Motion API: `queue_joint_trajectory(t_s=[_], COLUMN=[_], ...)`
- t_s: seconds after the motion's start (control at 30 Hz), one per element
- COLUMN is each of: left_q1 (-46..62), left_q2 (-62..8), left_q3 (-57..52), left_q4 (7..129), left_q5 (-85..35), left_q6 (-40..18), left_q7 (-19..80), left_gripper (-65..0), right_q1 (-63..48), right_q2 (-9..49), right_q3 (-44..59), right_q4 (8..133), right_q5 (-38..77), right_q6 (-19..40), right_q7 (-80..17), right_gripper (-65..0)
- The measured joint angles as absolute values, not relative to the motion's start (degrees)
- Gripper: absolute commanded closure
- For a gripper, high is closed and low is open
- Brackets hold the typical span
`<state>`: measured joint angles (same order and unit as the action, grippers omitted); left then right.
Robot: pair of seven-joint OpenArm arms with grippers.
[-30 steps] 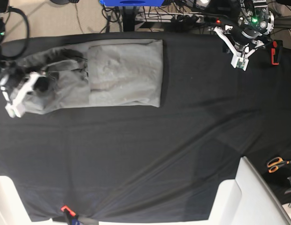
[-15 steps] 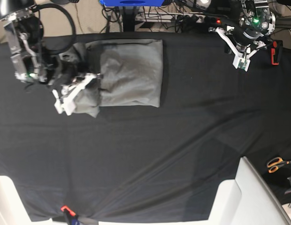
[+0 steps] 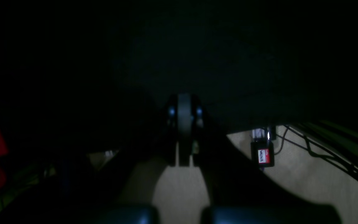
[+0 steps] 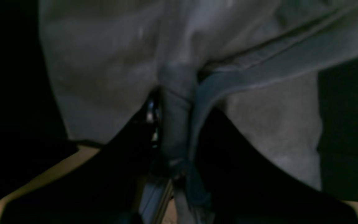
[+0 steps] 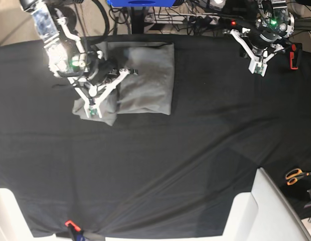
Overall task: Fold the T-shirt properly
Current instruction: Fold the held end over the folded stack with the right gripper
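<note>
Gripping a bunched fold of the T-shirt (image 5: 145,75) is what my right pincer (image 5: 103,98) is doing: in the right wrist view the grey cloth (image 4: 179,93) is running down between my two dark fingers (image 4: 228,149), a hemmed edge curling beside them. In the base view that arm is reaching in over the far left part of the desk (image 5: 155,165), and the fabric under it is hanging in a rumpled clump just beside the flatter, folded part of the shirt.

The shirt is lying near the far edge of the desk, left of the middle, on the black tablecloth (image 5: 205,125). Its folded part is sitting as a neat rectangle; the clump in my grip is touching its left side and is overlapping it a little (I cannot tell how many layers are stacked there).

My left pincer (image 5: 257,65) is hovering at the far right corner of the desk, well apart from the shirt. The left wrist view is very dark, but the fingers (image 3: 183,133) seem to be pressed together with nothing between them. An orange-handled pair of scissors (image 5: 295,175) is lying off the right edge, and a red clamp (image 5: 294,55) is sitting at the far right corner.
</note>
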<state>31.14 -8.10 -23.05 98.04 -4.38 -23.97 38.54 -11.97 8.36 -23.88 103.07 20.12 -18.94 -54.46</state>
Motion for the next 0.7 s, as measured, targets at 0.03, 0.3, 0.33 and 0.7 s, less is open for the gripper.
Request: queue_joint_trajectory(t_s=[0.03,0.3,0.33,0.7], left_q1=[31.1,31.1,31.2,32.9], left_q2=[-8.1,-8.1,-8.1,-8.8], left_q3=[-23.0,-23.0,-23.0,-29.2], left_q4=[98.0,98.0,98.0,98.3], left_q5=[-4.4,-4.4,-4.4,-4.3], left_q6=[-24.0,-24.0,-24.0,-23.9], left_q7=[38.6,38.5,38.5,38.9], left_gripper=[0.0,0.0,0.0,0.0], right_q1=[-12.0,-12.4,-12.7,-13.5], right_q2=[7.7,4.4,3.8,1.9], right_q3=[-23.9,-27.4,-28.1,-32.6], right_q4=[102.9,101.8,101.8,102.0], right_q5=[18.9,7.9,6.1,2.5], right_q6=[-18.9,-19.0,-19.0,-25.4], right_q7=[-54.5,-54.9,-54.9,-56.8], right_gripper=[-0.3,-0.3,-0.3,-0.3])
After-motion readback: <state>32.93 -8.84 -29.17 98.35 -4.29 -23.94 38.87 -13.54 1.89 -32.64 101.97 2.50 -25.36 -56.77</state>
